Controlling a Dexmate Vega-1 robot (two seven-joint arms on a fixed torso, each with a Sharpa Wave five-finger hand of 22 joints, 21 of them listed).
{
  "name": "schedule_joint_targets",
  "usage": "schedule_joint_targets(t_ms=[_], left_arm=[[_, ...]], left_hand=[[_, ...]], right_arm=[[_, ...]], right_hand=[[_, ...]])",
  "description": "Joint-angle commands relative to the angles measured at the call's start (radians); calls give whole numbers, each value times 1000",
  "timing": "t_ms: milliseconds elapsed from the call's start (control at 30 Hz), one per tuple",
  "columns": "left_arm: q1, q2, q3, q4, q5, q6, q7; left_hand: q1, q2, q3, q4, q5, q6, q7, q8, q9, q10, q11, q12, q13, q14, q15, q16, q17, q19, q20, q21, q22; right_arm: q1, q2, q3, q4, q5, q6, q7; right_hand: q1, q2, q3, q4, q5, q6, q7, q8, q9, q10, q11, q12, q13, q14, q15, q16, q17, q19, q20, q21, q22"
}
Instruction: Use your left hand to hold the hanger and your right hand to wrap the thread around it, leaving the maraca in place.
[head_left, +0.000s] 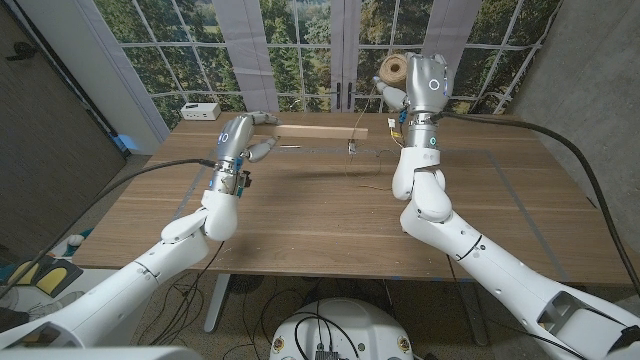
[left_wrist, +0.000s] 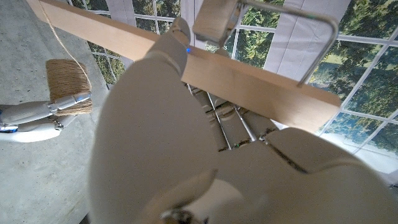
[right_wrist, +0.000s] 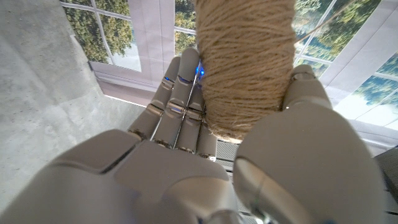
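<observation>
Left hand (head_left: 238, 140): fingers gripping the hanger's end
Right hand (head_left: 425, 85): raised upright, clutching the twine spool (head_left: 393, 69)
Hanger (head_left: 322, 131): wooden bar lying crosswise, left to right

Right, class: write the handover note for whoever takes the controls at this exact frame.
Left hand: grips one end of the wooden hanger, holding it level above the table.
Right hand: raised, holds the twine spool; a strand runs from it toward the hanger.
Done: both items picked up. Whether any turns are on the bar cannot be told.
Left: wrap the thread around the hanger.
Maraca: I can't pick it out.
</observation>
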Motion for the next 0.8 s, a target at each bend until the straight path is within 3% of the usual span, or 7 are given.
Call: schedule_joint_targets(t_ms=[33,200,400,433,633,800], left_arm=[[-28,-36,12,29,9,31,2],[-47,-54,29,45,27,36,35],[-40,-82,32,27,30,111,46],[-50,-77,37,46,19,72,52],[-63,-63,52,48,22,39,51],[-33,-59,28,-4,-30,33,22]], left_hand=[[130,151,17,10,3,55,48,2,31,9,-1,-5,5,17,-48,-3,4,-4,-118,6,2],[130,152,18,10,2,55,48,1,31,12,-4,-6,6,20,-47,-3,5,-4,-118,8,2],[131,152,19,10,1,55,48,0,31,13,-4,-10,6,21,-50,-5,7,-5,-119,10,2],[130,152,19,10,1,54,48,0,32,12,-3,-10,7,21,-50,-5,6,-5,-119,10,2],[130,152,19,10,0,58,47,0,31,13,-5,-12,10,25,-50,-7,6,-5,-119,13,2],[130,152,20,10,0,57,48,0,34,14,-3,-14,11,24,-50,-8,9,-6,-120,14,2]], right_arm=[[-143,-6,61,-111,32,21,-122],[-204,-14,69,-155,24,46,-173],[-268,-14,90,-195,18,54,-206],[-277,-13,93,-199,16,56,-211],[-293,-19,98,-205,-17,38,-193],[-285,-16,113,-174,2,31,-151]], right_hand=[[331,330,-1,1,6,110,-111,-1,2,67,-60,34,125,39,-130,-4,7,-5,-112,7,-1],[332,330,-3,1,7,112,-107,-1,1,72,-63,34,124,38,-130,-13,5,-7,-111,11,-5],[331,330,-5,3,7,114,-108,-1,0,75,-65,33,124,41,-130,-18,8,-8,-112,14,-9],[331,330,-6,3,7,114,-107,-1,-1,74,-64,33,124,42,-130,-18,9,-9,-112,15,-9],[333,329,-7,3,8,114,-105,-1,-1,75,-67,32,126,45,-130,-20,14,-11,-112,18,-13],[333,329,-9,3,8,114,-107,-2,-2,75,-66,32,127,45,-130,-23,17,-13,-113,20,-16]])
